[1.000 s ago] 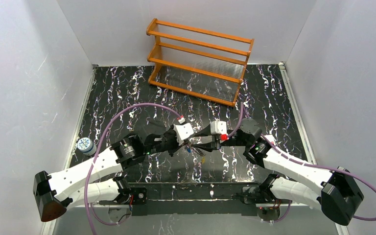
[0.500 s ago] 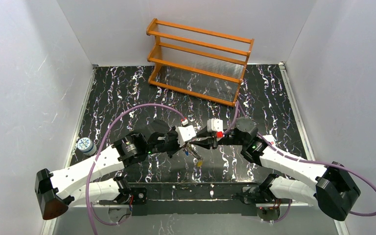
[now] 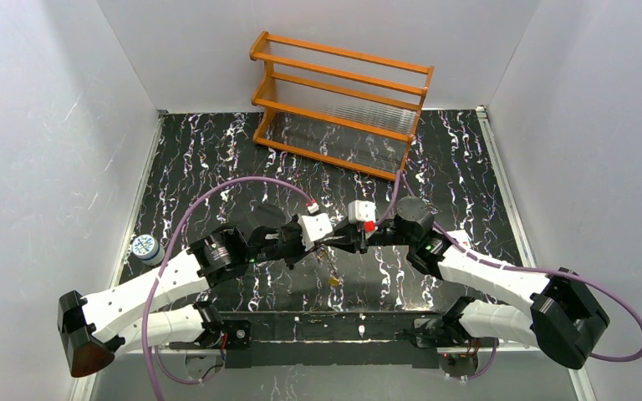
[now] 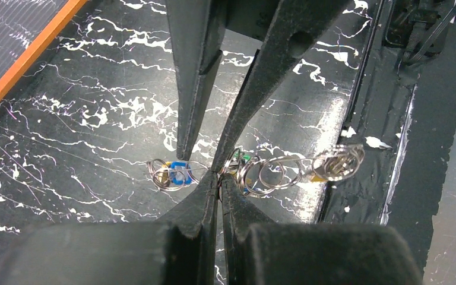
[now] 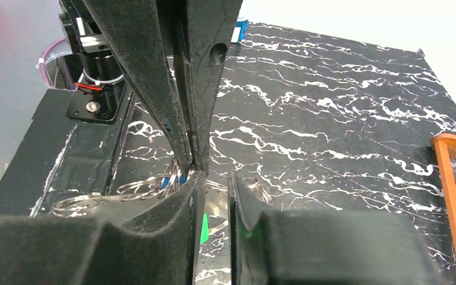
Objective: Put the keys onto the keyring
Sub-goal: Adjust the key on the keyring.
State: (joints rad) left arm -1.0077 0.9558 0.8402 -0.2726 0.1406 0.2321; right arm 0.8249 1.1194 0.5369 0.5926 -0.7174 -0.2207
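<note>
My left gripper [image 3: 324, 243] and right gripper [image 3: 337, 244] meet tip to tip over the table's middle. In the left wrist view my left gripper [image 4: 218, 177] is shut on a bunch of metal rings [image 4: 279, 172] with keys. A blue key [image 4: 178, 173] sits in a thin loop, the keyring [image 4: 197, 172]. A green key [image 4: 240, 157] shows behind the fingers. My right gripper [image 4: 202, 161] comes from the side, jaws a narrow gap apart astride the thin loop. In the right wrist view my right gripper [image 5: 212, 178] shows that gap, with the green key [image 5: 203, 228] below.
An orange wooden rack [image 3: 341, 104] stands at the back. A blue-and-white disc [image 3: 145, 247] lies at the left edge. The end ring with a yellow key [image 3: 335, 281] reaches toward the table's near edge [image 3: 326, 322]. Purple cables arch over both arms.
Both grippers have barely moved, still tip to tip. The right arm has reached slightly further left. The trailing end of the key bunch has stretched toward the near edge.
</note>
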